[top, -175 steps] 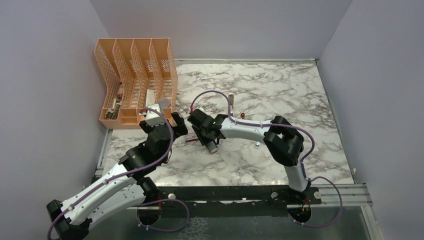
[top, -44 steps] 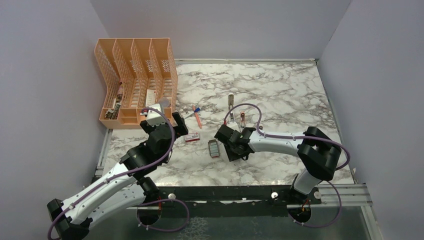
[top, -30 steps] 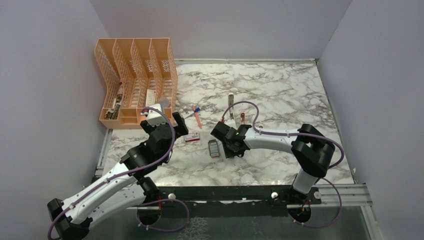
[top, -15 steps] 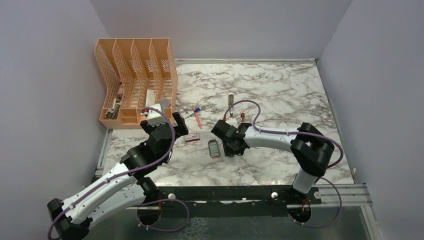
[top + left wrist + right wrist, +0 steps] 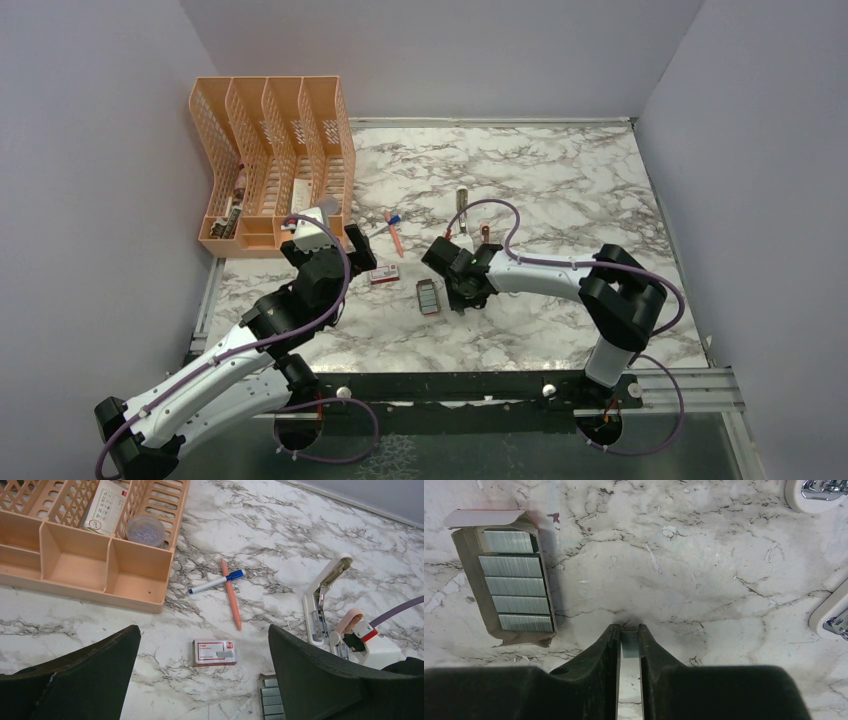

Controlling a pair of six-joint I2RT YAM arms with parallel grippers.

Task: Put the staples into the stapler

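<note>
From the overhead camera I see my right claw (image 5: pixel 462 288) low over the marble table (image 5: pixel 560 170), just right of the open staple tray (image 5: pixel 428 297), whose long axis runs near to far. The stapler (image 5: pixel 462 204) lies farther back, also lengthwise near to far, and the red-and-white box (image 5: pixel 385 275) sits just left of the tray. My left claw (image 5: pixel 343 250) hangs spread wide near the orange desk organizer (image 5: pixel 270 150). On the left wrist camera the wide-apart fingers (image 5: pixel 75 680) frame the box (image 5: pixel 214 652), an orange pen (image 5: pixel 232 600) crossed by a blue-capped marker (image 5: pixel 215 582), and the stapler (image 5: pixel 320 600) hinged open at right, its white top raised and pointing far-right. On the right wrist camera the claw (image 5: pixel 628 639) pinches a short grey strip of staples (image 5: pixel 629 645) just above the marble; the fingers hide most of it, so I cannot tell its length. The tray (image 5: pixel 474 595) with five grey blocks lies left, and a white stapler part (image 5: pixel 830 616) shows at the right edge.
</note>
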